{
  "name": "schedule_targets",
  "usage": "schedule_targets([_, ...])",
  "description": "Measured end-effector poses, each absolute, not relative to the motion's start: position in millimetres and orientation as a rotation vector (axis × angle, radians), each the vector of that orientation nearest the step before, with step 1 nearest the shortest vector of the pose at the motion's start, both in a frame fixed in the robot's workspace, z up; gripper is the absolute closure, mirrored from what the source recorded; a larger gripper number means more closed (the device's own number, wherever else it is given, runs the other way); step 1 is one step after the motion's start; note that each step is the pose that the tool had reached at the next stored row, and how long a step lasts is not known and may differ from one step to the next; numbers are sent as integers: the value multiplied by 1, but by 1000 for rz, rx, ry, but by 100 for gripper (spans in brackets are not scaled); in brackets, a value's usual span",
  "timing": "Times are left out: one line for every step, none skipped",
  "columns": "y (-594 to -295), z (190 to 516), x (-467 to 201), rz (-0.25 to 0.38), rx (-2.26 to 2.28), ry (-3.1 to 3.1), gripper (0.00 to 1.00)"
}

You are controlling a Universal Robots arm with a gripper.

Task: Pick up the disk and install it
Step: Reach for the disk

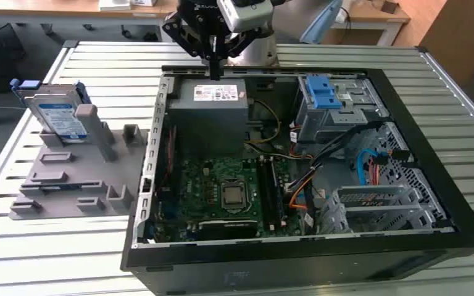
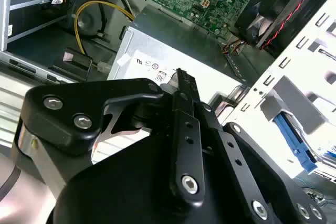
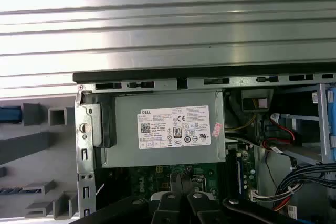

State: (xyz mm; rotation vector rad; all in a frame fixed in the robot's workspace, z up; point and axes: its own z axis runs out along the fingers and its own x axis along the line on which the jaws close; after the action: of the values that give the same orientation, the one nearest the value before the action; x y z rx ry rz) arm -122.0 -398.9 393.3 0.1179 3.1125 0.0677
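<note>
A: black tower case (image 1: 303, 258) lying open on the slatted metal table (image 1: 47, 253), grey power supply (image 1: 212, 108) in one corner.
B: yep, green motherboard (image 1: 212, 185) right beside it, blue bracket (image 1: 322, 92) atop the drive cage (image 1: 348, 114).

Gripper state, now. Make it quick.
Gripper: closed and holding nothing, over the power supply box. The disk sits in the grey fixture outside the computer case.

The white sticker (image 3: 175, 128) on the power supply (image 3: 126, 135) carries print, seemingly too small to read.
</note>
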Motion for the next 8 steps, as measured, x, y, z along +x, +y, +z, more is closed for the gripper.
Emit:
schedule_targets([-399,393,-122,68,118,3112,89])
schedule_targets([-399,393,-122,68,118,3112,89])
schedule_targets([-399,393,-122,68,118,3113,89])
schedule_targets([-399,393,-122,67,118,3113,89])
schedule_targets([-399,393,-123,68,118,3113,89])
schedule_targets([-399,393,-123,68,118,3112,89])
schedule_targets([-399,393,-124,68,118,3112,89])
schedule_targets([-399,393,-124,68,118,3112,89])
